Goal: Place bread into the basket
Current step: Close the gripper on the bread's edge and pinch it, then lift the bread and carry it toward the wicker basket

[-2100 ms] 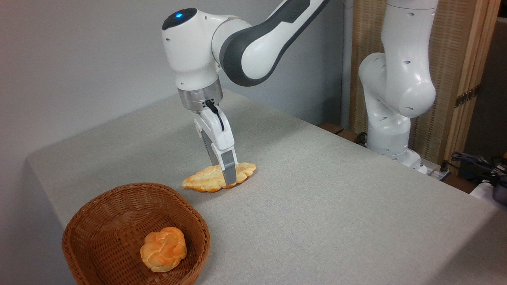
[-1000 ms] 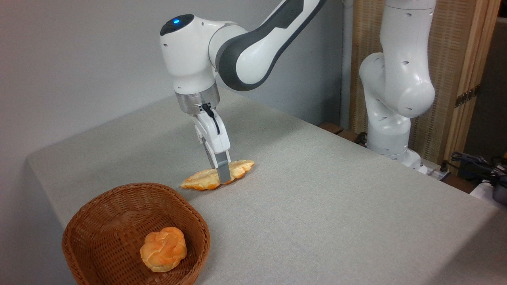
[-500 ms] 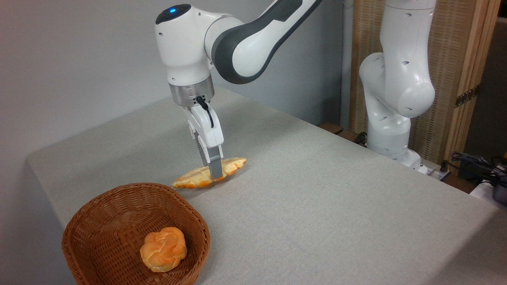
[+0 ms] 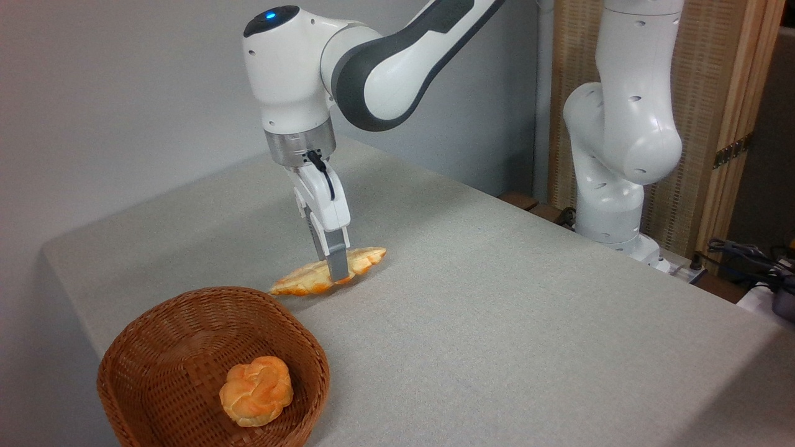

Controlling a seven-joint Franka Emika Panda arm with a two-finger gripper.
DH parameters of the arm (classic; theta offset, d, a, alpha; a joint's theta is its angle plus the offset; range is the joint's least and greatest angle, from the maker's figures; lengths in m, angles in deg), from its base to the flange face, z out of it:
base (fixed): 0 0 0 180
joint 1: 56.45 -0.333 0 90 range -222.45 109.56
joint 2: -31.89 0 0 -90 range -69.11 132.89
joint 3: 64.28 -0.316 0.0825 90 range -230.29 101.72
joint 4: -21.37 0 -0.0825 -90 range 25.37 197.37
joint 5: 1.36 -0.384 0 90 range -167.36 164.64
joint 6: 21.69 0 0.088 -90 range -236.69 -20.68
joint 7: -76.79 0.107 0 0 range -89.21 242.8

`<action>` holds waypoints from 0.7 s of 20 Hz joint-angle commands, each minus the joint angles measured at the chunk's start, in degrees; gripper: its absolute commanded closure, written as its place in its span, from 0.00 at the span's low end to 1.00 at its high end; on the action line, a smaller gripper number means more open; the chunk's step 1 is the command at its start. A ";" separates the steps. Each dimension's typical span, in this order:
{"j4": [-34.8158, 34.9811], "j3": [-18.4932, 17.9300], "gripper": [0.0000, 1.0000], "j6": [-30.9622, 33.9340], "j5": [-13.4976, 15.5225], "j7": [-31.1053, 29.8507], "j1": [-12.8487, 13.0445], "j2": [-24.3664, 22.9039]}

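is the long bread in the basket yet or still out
Out. The bread hangs tilted in the gripper, its low left tip just beyond the basket rim. Only the round bun lies inside.

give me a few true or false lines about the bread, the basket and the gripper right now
1. The gripper is closed on the long bread near its middle. True.
2. The long bread already lies inside the basket. False: it is outside, just beyond the basket's far rim, above the table.
3. A small round bun sits in the basket. True.
4. The basket stands at the table's right end, beside the robot's base. False: it is at the near left corner.
5. The fingers point up at the ceiling. False: they point down at the table.
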 commanded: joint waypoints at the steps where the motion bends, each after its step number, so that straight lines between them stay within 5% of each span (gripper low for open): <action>1: -1.53 -0.75 0.50 1.14 0.58 -0.22 0.38 -0.42; 14: -9.71 -2.50 0.50 10.28 0.67 -0.13 -0.06 -1.99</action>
